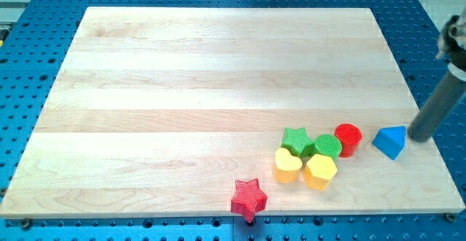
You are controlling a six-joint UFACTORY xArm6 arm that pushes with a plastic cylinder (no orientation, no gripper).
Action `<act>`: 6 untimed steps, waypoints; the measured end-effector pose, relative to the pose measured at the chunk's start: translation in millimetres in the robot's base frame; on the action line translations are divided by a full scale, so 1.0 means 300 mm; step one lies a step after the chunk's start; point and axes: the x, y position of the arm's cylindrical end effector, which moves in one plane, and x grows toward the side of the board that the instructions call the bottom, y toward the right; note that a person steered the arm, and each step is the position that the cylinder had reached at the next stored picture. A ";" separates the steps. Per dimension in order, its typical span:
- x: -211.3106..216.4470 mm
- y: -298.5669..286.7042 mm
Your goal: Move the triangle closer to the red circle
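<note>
The blue triangle [391, 141] lies on the wooden board near the view's right edge. The red circle [348, 139] stands a short way to its left, with a small gap between them. My tip [418, 136] is just to the right of the blue triangle, close to it or touching it. The dark rod rises from there toward the view's upper right.
A green star [296, 140], a green circle [328, 146], a yellow heart [287, 165] and a yellow hexagon [320, 171] cluster left of the red circle. A red star [249, 199] sits at the board's bottom edge. The board's right edge [437, 153] is close to my tip.
</note>
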 end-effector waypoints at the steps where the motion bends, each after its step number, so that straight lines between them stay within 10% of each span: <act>1: 0.054 -0.105; 6: -0.175 -0.225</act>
